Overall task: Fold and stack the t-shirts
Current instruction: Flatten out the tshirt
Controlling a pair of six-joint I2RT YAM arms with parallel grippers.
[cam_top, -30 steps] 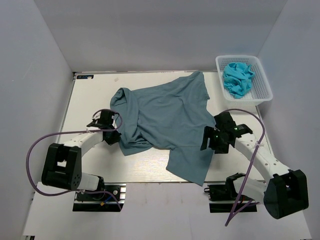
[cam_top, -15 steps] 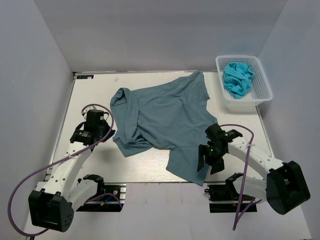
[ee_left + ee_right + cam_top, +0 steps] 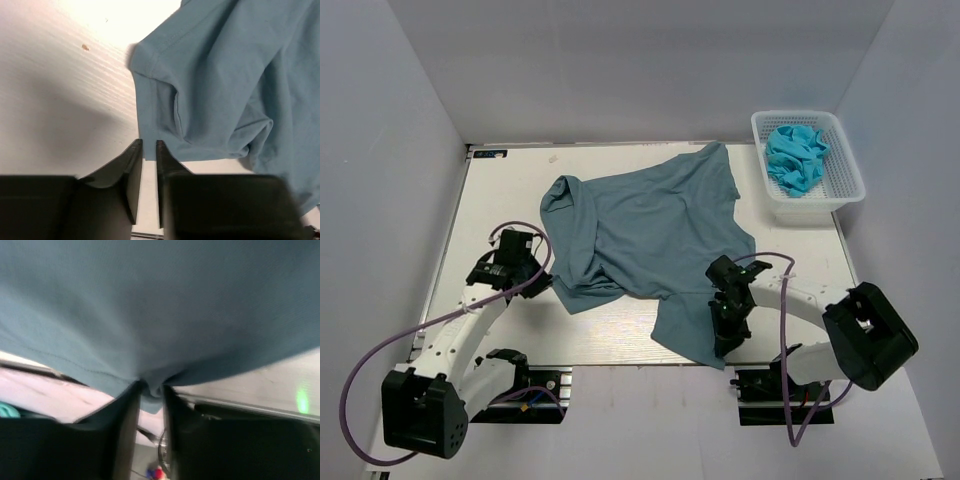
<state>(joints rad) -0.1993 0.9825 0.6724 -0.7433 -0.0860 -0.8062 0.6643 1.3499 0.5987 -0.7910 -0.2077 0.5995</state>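
White table point(image 3: 500, 190) between grey walls: a slate-blue t-shirt point(image 3: 650, 225) lies rumpled across its middle, reaching the near edge.

Left wrist view: the left gripper point(image 3: 149, 145) has its jaws slightly apart and empty, the cloth's edge at their tips.

Right wrist view: the right gripper point(image 3: 150, 387) is clamped on bunched t-shirt cloth.

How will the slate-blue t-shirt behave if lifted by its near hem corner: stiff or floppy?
Likely floppy: the t-shirt lies creased and folded over itself, so it should drape and trail. Probably light, since its thin cloth bunches easily in the right pincer. Pushed, it may wrinkle rather than slide flat.
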